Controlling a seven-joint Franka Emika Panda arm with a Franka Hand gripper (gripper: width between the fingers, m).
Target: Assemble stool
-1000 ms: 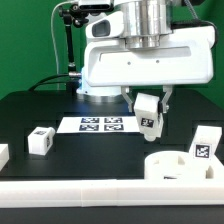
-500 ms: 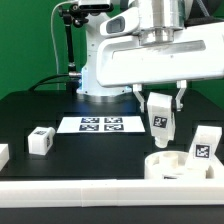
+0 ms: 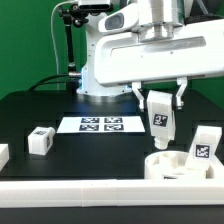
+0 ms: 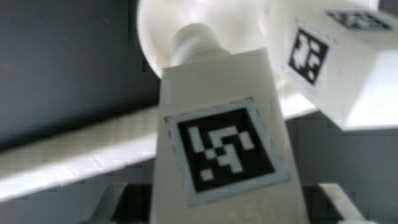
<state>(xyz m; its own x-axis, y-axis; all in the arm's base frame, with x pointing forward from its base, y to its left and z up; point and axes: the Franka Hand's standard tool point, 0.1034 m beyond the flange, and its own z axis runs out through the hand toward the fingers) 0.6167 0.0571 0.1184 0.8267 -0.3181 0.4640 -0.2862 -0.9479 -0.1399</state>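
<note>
Looking into a robotics lab, not a home or a shop. Finding a marker board (image 3: pixel 100 124) printed with square tags, lying flat on a black surface (image 3: pixel 30 110). Seeing, behind the marker board, a white robot arm (image 3: pixel 150 60), a black stand (image 3: pixel 70 45) strung with cables, and a green backdrop (image 3: pixel 25 40). Noting a white border rail (image 3: pixel 80 190) in front of the marker board, and tagged white stool legs (image 3: pixel 40 141) near it.

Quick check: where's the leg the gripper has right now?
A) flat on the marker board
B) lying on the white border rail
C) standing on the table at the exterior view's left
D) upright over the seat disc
D: the gripper is shut on the held leg, which hangs upright over the seat disc. Whether it touches the disc can't be told.
</note>
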